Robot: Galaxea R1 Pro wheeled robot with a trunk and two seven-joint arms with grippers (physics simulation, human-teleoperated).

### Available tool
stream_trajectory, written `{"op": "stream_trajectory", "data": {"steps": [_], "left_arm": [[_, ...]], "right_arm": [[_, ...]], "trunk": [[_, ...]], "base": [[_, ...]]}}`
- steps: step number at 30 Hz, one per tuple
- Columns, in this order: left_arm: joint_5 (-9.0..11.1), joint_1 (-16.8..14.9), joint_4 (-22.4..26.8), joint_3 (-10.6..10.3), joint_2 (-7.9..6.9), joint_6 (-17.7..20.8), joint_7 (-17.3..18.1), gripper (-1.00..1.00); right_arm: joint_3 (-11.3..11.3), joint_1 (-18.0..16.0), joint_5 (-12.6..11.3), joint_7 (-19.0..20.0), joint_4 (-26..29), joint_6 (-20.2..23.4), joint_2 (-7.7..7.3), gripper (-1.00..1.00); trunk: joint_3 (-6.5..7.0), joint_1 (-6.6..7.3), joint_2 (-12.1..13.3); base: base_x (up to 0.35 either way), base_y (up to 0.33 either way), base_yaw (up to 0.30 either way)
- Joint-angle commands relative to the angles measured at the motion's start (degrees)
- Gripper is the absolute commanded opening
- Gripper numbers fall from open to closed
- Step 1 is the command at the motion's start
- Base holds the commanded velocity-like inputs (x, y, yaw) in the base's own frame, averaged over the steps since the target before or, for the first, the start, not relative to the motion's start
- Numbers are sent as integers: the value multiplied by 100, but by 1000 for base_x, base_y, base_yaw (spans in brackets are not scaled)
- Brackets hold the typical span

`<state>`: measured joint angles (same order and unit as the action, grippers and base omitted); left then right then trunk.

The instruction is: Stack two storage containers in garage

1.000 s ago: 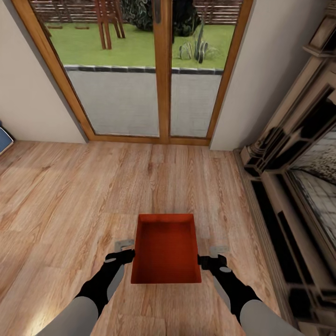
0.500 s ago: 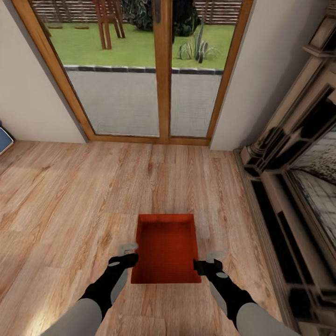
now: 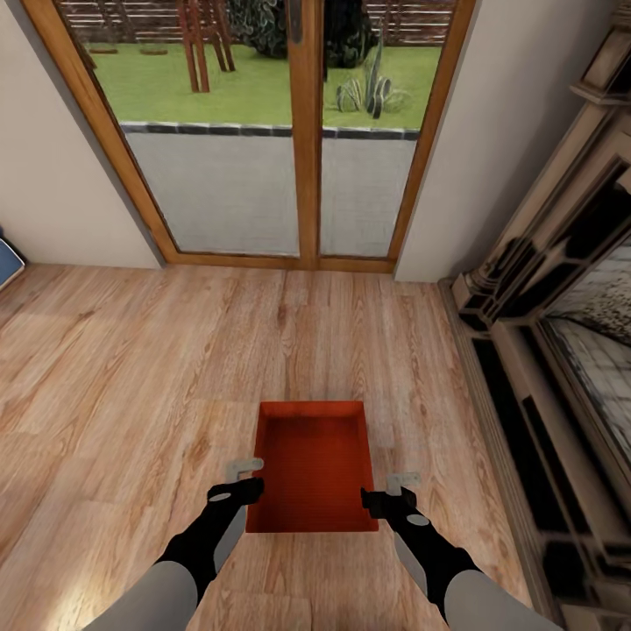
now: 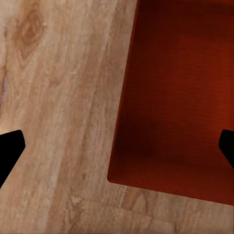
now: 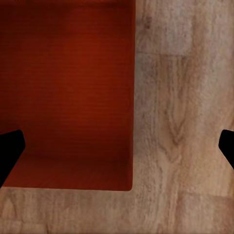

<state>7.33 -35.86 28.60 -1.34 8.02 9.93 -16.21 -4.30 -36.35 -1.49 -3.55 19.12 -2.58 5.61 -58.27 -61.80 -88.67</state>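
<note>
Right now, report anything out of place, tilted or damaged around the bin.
Nothing stands out. The red-orange storage container sits flat and empty on the wood-plank floor, walls intact. The left gripper and right gripper are open, each straddling a side wall of it.

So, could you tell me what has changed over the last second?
Both end effectors, left and right, have closed in on the bin's side walls; each now straddles a wall, open, with nothing gripped yet. The bin, the wood floor and the glass doors stayed as they were.
</note>
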Motion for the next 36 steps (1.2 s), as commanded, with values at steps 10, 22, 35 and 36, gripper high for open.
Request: {"op": "stream_trajectory", "data": {"steps": [10,22,35,36], "left_arm": [[58,-5,16,-15,-2,35,-41,100],[58,-6,74,-18,-20,40,-56,100],[-188,-7,50,-334,-39,60,-52,100],[-264,-6,37,-411,-39,63,-54,100]], "right_arm": [[-44,-3,-10,-85,-5,-23,-16,100],[-45,-3,-3,-75,30,-224,-66,100],[-45,-3,-1,-109,16,-234,-45,100],[-45,-3,-1,-110,12,-235,-44,100]], "trunk": [[-183,-220,-404],[-399,-483,-885],[-632,-769,-1407],[-650,-791,-1447]], "base": [[0,0,0],[0,0,0],[0,0,0],[0,0,0]]}}
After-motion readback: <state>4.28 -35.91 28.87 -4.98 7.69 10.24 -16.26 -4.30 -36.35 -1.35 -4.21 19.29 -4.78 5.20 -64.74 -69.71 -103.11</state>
